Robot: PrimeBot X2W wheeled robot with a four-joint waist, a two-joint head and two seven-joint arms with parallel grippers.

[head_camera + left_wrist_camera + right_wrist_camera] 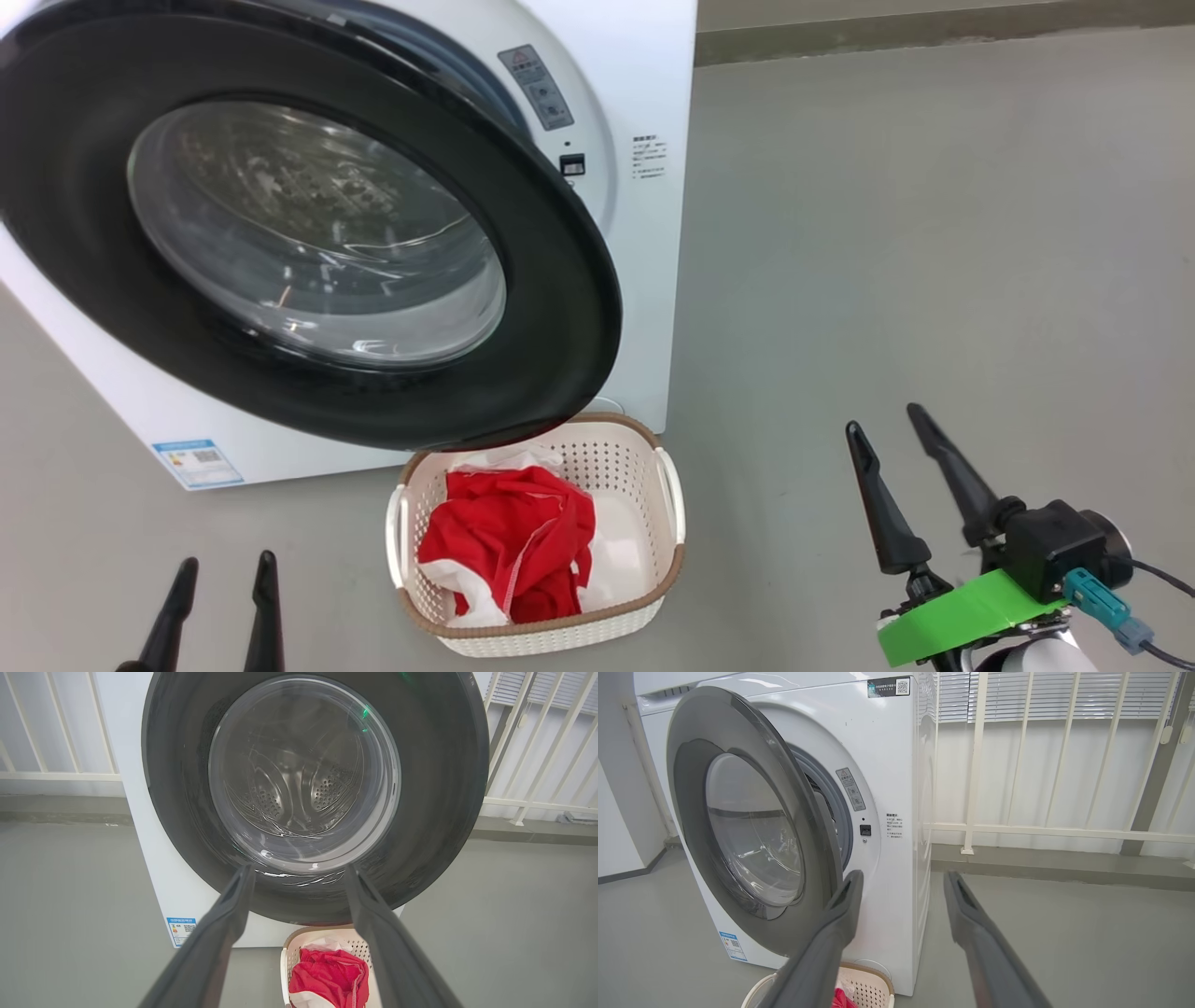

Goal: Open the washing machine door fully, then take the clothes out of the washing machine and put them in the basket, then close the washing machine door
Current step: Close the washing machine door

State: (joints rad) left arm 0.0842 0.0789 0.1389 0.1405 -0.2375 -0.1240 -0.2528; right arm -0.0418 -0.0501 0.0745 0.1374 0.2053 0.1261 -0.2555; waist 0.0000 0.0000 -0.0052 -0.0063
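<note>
Nearest me, the left gripper [224, 560] hangs low with its two dark fingers spread and nothing between them. The right gripper [884, 418], off to the other side, is likewise parted and empty. Neither touches anything.

The basket [616, 457] sits near the left gripper at about two o'clock. From the right gripper it is at nine o'clock, well apart. The clothes [509, 537] are heaped inside it, so I judge the unloading done.

Beyond, the washing machine door [551, 308] hangs ajar, overhanging the basket's far rim, at twelve o'clock from the left gripper and ten o'clock from the right. Closing it looks like the step left. Behind stands the washing machine [644, 280].
</note>
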